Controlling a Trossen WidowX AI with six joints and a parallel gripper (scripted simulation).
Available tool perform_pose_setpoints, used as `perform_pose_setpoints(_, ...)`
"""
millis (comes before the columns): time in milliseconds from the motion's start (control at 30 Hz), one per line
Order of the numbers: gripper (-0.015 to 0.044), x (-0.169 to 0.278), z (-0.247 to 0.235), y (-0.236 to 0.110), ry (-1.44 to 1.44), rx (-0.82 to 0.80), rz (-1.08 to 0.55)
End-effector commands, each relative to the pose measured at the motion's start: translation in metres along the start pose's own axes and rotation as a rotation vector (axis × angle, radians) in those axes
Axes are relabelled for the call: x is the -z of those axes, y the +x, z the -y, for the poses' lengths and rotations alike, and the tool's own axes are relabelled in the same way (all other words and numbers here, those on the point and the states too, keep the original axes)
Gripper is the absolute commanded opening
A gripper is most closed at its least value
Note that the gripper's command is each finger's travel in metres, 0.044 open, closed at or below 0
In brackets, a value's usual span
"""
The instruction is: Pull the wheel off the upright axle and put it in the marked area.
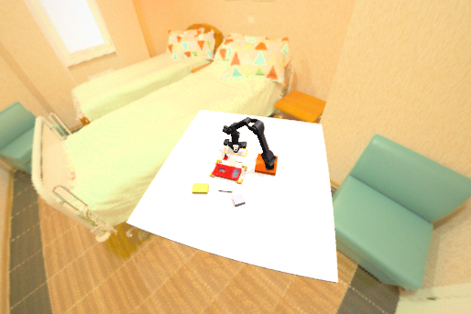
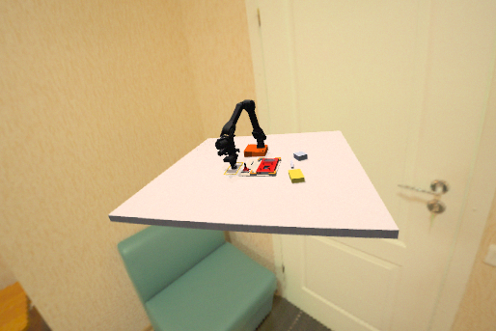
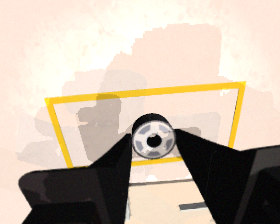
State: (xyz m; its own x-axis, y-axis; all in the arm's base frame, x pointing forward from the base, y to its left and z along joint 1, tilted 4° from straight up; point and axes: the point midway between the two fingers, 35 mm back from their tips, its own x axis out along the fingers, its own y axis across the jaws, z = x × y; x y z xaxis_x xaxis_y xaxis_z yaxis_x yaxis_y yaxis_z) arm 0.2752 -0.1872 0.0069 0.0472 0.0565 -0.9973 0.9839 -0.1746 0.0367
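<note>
The wheel [image 3: 153, 130] [image 1: 235, 148], grey-white with spokes and a dark rim, is between the fingertips of my gripper [image 3: 152, 135] [image 1: 235, 147] [image 2: 234, 166]. The gripper is shut on it and points down. The marked area, a yellow outline [image 3: 141, 93] [image 1: 246, 152], lies on the table under the wheel. In the wrist view the fingers cover part of its near line. In the exterior view the fingertips are low over the area; whether the wheel touches the table cannot be told. The small red axle stand [image 1: 225, 157] [image 2: 245, 168] is beside the area; its axle is too small to make out.
A red panel [image 1: 227, 172] [image 2: 267, 166] with yellow corners lies beyond the axle stand. A yellow block [image 1: 200, 188] [image 2: 296, 176] and a grey block [image 1: 238, 200] [image 2: 300, 155] lie farther off. The arm's orange base [image 1: 266, 165] [image 2: 256, 151] is beside the board.
</note>
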Motion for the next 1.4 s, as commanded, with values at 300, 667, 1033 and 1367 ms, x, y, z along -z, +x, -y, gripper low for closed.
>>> perform_pose_setpoints(300,0.0289,0.000,0.000,-0.002,0.000,0.002,-0.001)
perform_pose_setpoints(667,0.0300,0.000,0.000,-0.060,0.005,-0.004,0.004)
perform_pose_setpoints(1033,0.0440,0.028,0.063,-0.097,0.006,0.001,0.001)
perform_pose_setpoints(1367,0.0440,0.036,0.081,-0.105,0.006,0.003,0.001)
